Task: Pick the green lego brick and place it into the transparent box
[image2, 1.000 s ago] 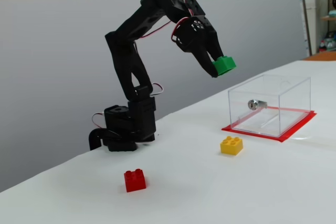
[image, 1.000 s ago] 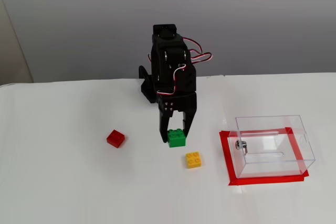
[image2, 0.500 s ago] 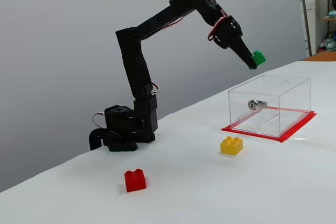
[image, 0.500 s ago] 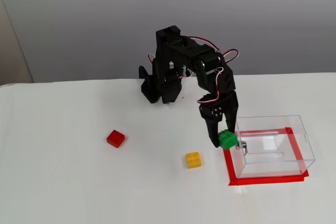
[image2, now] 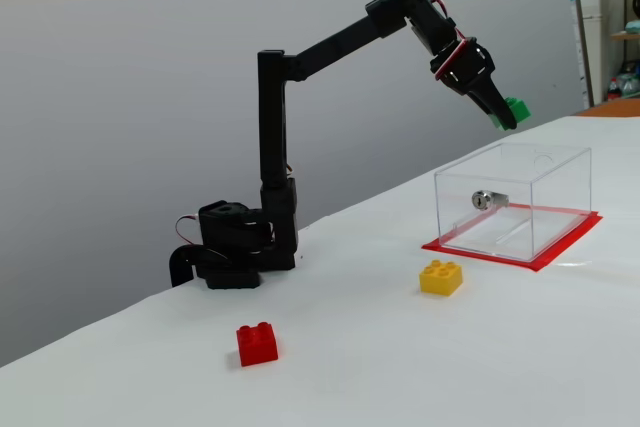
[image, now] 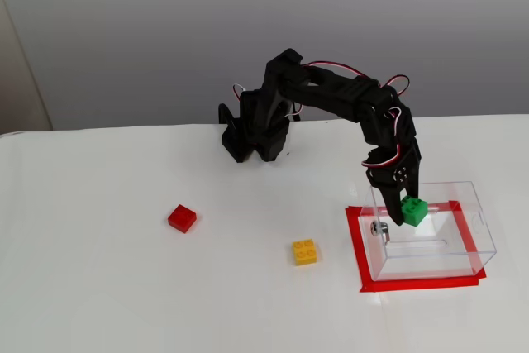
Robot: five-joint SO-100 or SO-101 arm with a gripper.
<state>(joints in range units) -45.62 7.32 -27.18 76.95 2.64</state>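
Claw (image2: pixel 508 113) pinching the green lego brick (image: pixel 414 211) by its flat side walls, above the transparent box (image2: pixel 515 199): judged light, rigid, smooth plastic, likely slippery.

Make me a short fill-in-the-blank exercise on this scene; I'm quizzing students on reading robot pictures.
1. The gripper holds the ____ brick.
2. That brick hangs ____ the clear box, not inside it.
3. The yellow brick lies between the box and the ____ brick.

Missing words: green; above; red.
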